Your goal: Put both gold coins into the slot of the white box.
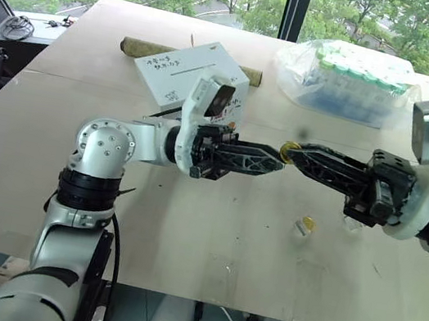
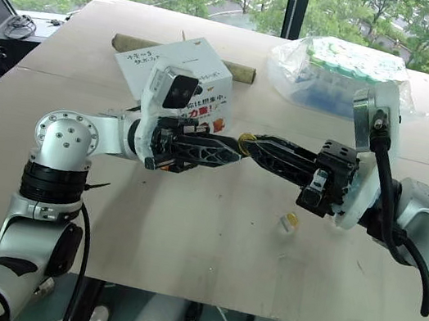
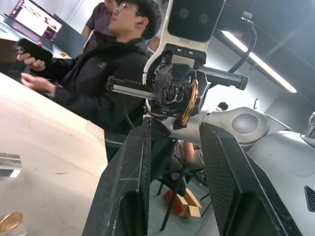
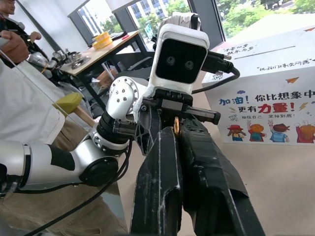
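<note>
My right gripper (image 1: pixel 291 151) is shut on a gold coin (image 1: pixel 289 149), held edge-on at its tips above the table's middle. It shows in the right wrist view as a thin gold sliver (image 4: pixel 176 125). My left gripper (image 1: pixel 276 165) meets it tip to tip and is open, its fingers (image 3: pixel 133 162) spread either side of that coin (image 3: pixel 189 101) without closing on it. The other gold coin (image 1: pixel 308 224) sits tilted on the table, below my right gripper. The white box (image 1: pixel 192 73) stands behind my left hand, its slot (image 4: pixel 268 54) a thin dark line on the top face.
A clear bag of green-capped bottles (image 1: pixel 353 81) sits at the far right of the table. A cardboard tube (image 1: pixel 143 48) lies behind the box. A small clear plastic piece (image 1: pixel 300 228) rests beside the loose coin. A seated person (image 3: pixel 108 64) holds a phone beyond the table.
</note>
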